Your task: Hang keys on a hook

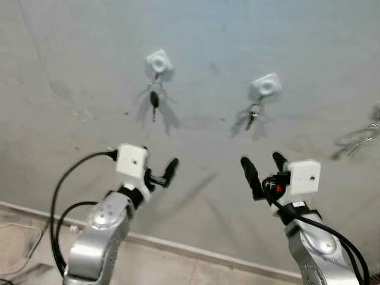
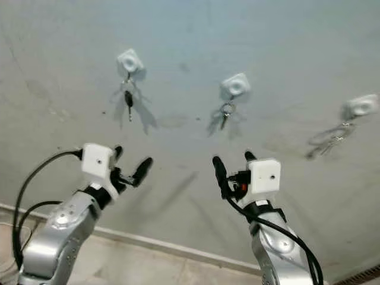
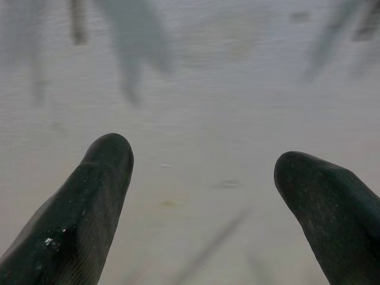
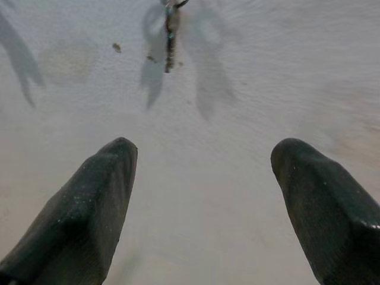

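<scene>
Three white hooks are on the grey wall. The left hook [image 1: 158, 62] holds a dark-headed key [image 1: 154, 102]. A small key bunch [image 1: 254, 114] hangs from the middle hook [image 1: 266, 86]. At the far right, the third hook [image 2: 361, 105] carries a key ring [image 2: 332, 139]. My left gripper [image 1: 158, 160] is raised below the left hook, open and empty. Below the middle hook, my right gripper [image 1: 264, 166] is also open and empty. In the right wrist view a hanging key [image 4: 171, 35] shows beyond the fingertips [image 4: 110, 178].
A pale baseboard [image 1: 196, 250] runs along the foot of the wall, with tiled floor [image 1: 154, 267] below it. Black cables [image 1: 59, 202] loop beside my left arm. The wall is bare between and below the hooks.
</scene>
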`<state>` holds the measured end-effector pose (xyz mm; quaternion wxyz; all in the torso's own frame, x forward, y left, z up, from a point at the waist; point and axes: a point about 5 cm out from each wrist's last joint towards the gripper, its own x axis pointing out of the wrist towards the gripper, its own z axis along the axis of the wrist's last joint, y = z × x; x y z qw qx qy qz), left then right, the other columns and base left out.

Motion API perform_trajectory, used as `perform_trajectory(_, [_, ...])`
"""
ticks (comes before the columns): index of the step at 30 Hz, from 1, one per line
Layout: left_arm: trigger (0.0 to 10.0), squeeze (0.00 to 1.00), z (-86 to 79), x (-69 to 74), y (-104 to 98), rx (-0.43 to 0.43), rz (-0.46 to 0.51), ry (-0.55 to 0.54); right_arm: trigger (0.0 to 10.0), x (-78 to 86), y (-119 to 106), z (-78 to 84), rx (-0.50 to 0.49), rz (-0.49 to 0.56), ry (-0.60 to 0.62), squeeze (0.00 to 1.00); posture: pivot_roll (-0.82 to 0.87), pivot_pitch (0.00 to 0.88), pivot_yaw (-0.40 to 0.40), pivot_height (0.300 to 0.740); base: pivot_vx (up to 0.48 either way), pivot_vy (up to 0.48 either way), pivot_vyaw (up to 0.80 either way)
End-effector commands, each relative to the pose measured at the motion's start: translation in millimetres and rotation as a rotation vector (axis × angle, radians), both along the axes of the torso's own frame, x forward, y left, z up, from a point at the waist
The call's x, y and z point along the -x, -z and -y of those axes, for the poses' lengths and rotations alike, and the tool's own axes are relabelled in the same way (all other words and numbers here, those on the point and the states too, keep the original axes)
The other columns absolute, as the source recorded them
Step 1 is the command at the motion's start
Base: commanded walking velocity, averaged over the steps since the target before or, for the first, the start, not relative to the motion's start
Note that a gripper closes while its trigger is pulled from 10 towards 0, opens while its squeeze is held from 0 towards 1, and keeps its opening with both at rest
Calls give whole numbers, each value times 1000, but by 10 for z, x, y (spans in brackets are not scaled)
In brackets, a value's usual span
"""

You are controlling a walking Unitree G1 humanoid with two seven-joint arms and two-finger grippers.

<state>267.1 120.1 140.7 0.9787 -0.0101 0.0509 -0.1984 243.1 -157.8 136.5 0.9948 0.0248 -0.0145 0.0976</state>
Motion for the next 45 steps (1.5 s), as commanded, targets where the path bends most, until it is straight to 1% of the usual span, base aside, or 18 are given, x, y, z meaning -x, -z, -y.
perform_trajectory(1, [10000,0,-15,0,-25,-8,9,1,10000,-9,-27,15,7,11,10,0,133,0,-84,740,-315,-360,0])
perform_trajectory(11, [10000,0,-1,-5,-14,-12,9,9,10000,-34,-16,31,9,10,15,0,133,0,-86,740,-171,-342,0])
perform_trajectory(16, [10000,0,-35,-10,21,-7,-4,13,10000,-39,-11,26,10,10,16,0,133,0,-86,740,0,0,0])
perform_trajectory(18, [10000,0,-31,-11,13,20,-5,24,10000,-40,-10,25,11,10,16,0,133,0,-86,740,0,0,0])
perform_trajectory(26, [10000,0,-22,-15,2,32,0,27,10000,-67,-18,39,14,16,20,0,127,0,-89,740,0,0,0])
perform_trajectory(27, [10000,0,-34,-25,-1,38,-1,8,10000,-72,-22,40,14,17,20,0,127,0,-89,740,0,0,0])
perform_trajectory(31, [10000,0,-72,-58,0,18,6,-38,10000,-77,-34,41,13,22,22,0,127,0,-89,740,0,0,0])
perform_trajectory(38, [10000,0,-69,-57,-23,22,24,-37,10000,-62,-32,38,8,21,21,0,126,0,-91,740,0,0,0])
perform_trajectory(40, [10000,0,-88,-53,-3,15,20,-46,10000,-36,-8,19,-4,1,-1,0,126,0,-91,740,0,0,0])
perform_trajectory(42, [10000,0,-112,-46,65,-10,4,-50,10000,-16,70,29,42,-41,1,0,126,0,-91,740,0,0,0])
perform_trajectory(43, [10000,0,-159,-35,168,-35,-21,-60,10000,3,195,30,73,-110,-8,0,124,0,-90,740,0,0,0])
perform_trajectory(44, [10000,0,-159,-35,168,-35,-21,-60,10000,3,195,30,73,-110,-8,0,124,0,-90,740,0,0,0])
perform_trajectory(45, [10000,0,-213,-21,259,-52,-47,-78,10000,23,278,43,106,-145,-10,0,124,0,-90,740,0,0,0])
